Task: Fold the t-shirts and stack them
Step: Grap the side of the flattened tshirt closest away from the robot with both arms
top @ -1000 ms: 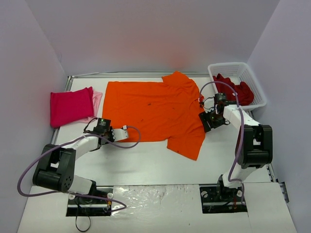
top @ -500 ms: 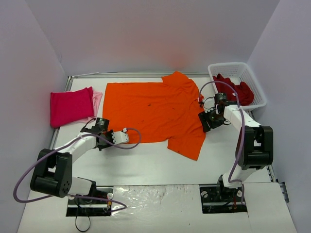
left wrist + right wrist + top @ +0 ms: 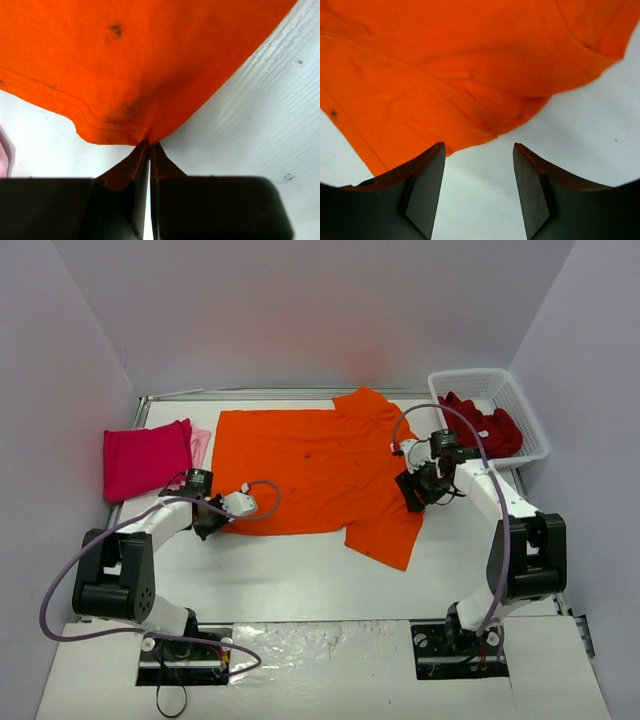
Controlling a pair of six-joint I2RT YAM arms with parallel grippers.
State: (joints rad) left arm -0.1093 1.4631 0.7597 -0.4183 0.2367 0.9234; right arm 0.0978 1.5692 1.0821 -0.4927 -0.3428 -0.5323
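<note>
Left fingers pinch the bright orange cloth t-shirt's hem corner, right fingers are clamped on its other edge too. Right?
Not quite: the right fingers are open, with only bare table between them, just short of the bright orange cloth t-shirt. The right wrist view shows it. The left fingers do pinch the hem corner.

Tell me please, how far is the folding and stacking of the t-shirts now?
Done: a folded magenta-pink t-shirt lies on a pale pink t-shirt at the left. In hand: the orange t-shirt is spread flat; the left gripper is shut on its near hem corner, and the right gripper stands open at the sleeve side, not gripping. Left: folding the orange one, then the dark red t-shirts in the white basket.
</note>
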